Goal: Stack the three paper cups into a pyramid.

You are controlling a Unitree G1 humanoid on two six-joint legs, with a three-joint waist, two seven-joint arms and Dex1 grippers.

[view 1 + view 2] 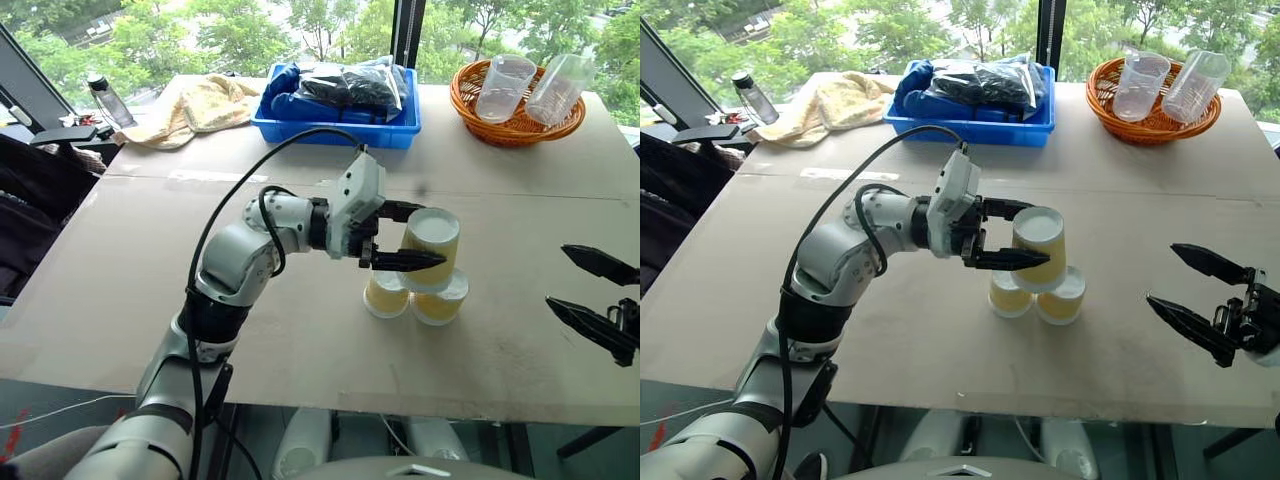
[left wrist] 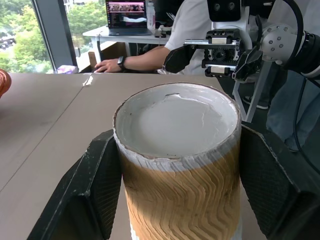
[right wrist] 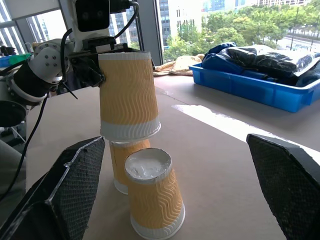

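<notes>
Near the table's [image 1: 120,300] centre, the left gripper [image 1: 400,236] reaches in from nine o'clock, its black fingers clamped on an upside-down paper cup [image 1: 432,248]. That cup sits over two base cups [image 1: 386,295] [image 1: 441,300], also inverted and side by side. At three o'clock the right gripper [image 1: 592,297] hangs with jaws spread wide, holding nothing.

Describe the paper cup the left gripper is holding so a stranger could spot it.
On the tan table, find two upside-down yellow paper cups side by side. The third cup sits above them, also upside down, clamped in the left gripper, the only one raised.
</notes>
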